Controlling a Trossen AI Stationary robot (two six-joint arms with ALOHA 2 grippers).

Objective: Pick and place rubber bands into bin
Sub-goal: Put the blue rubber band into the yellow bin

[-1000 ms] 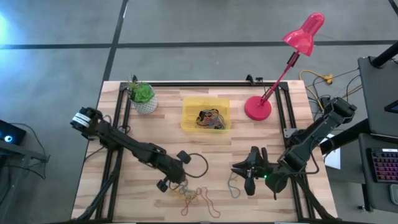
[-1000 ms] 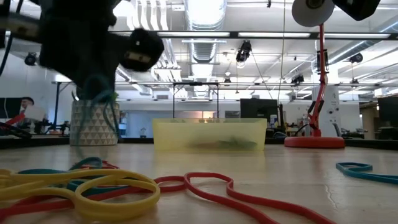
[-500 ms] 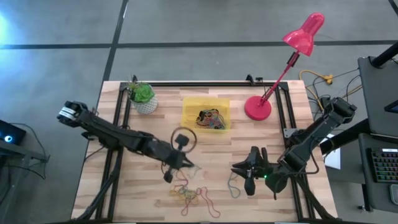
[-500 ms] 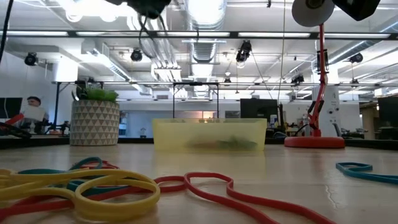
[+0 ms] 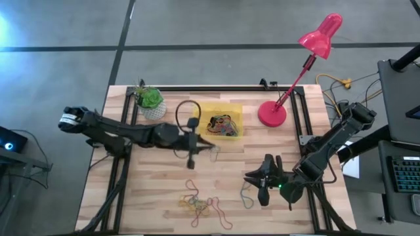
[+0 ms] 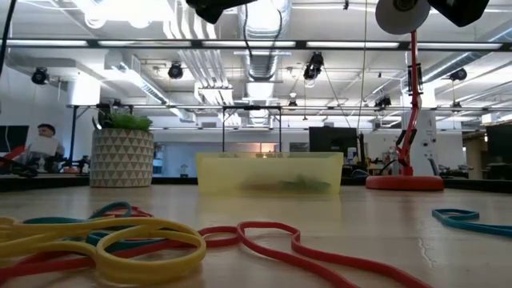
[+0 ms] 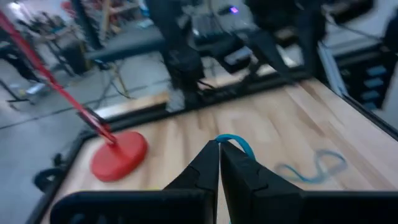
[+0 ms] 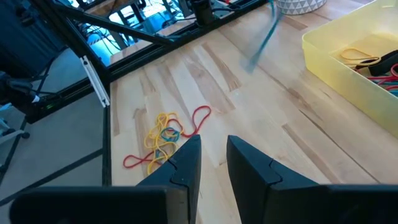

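Note:
My left gripper (image 5: 211,148) hovers above the table just in front of the yellow bin (image 5: 217,120), shut on a blue rubber band (image 7: 236,144). The bin holds several coloured rubber bands. A tangle of red, yellow and blue rubber bands (image 5: 200,204) lies flat near the table's front edge, and one blue band (image 5: 246,193) lies to its right. My right gripper (image 5: 257,182) waits open above the front right of the table, with nothing between its fingers (image 8: 186,158). My left gripper pinches the blue rubber band between its two fingertips, and a curved bit of the loop (image 7: 235,143) pokes out past them. The fingers lie nearly level, pointing toward the table's right. The band hangs slack below them (image 8: 264,34), clear of the table.
A white plant pot (image 5: 151,101) stands left of the bin and a red desk lamp (image 5: 272,113) to its right. A black cable loop (image 5: 187,111) rides on my left arm. Black frame rails run along the table's sides. A person (image 6: 44,140) sits far behind.
My left gripper has risen from the tangle of bands and swung toward the far edge, up to the bin, tipping from pointing down to nearly level. It stays shut on the blue band, now lifted clear of the table.

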